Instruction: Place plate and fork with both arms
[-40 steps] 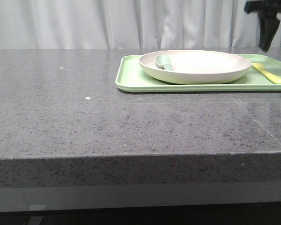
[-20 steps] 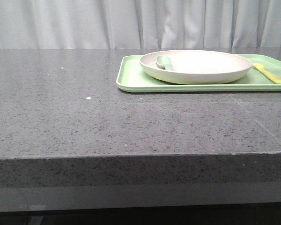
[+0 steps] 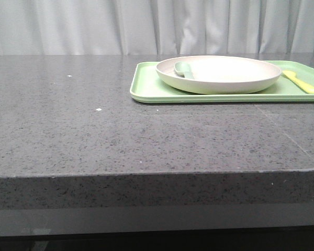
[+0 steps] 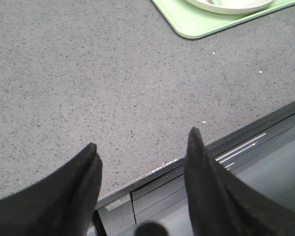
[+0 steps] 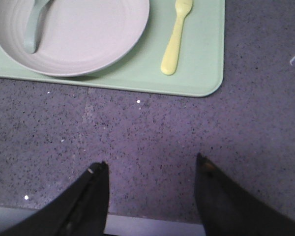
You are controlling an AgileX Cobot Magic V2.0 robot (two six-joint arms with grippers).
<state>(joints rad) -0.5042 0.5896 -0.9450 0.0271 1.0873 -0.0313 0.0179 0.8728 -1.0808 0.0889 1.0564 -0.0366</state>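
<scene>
The cream plate (image 3: 225, 73) sits on the light-green tray (image 3: 146, 91) at the back right of the table, with a grey-green spoon (image 3: 183, 69) lying in it. The pale-yellow fork (image 3: 301, 82) lies on the tray to the right of the plate. In the right wrist view the plate (image 5: 83, 39), the fork (image 5: 176, 37) and the tray (image 5: 196, 73) all show. My right gripper (image 5: 151, 164) is open and empty over bare table near its front edge. My left gripper (image 4: 141, 145) is open and empty over the table's front edge, well away from the tray (image 4: 196, 22). Neither gripper shows in the front view.
The grey speckled stone table (image 3: 94, 125) spreads to the left and front of the tray. White curtains (image 3: 94, 26) hang behind it. In the left wrist view the table's front edge (image 4: 177, 164) and the cabinet below it show.
A second ago a black gripper hung at the top right of the front view. It has since left that view. The plate, fork and tray have not moved.
</scene>
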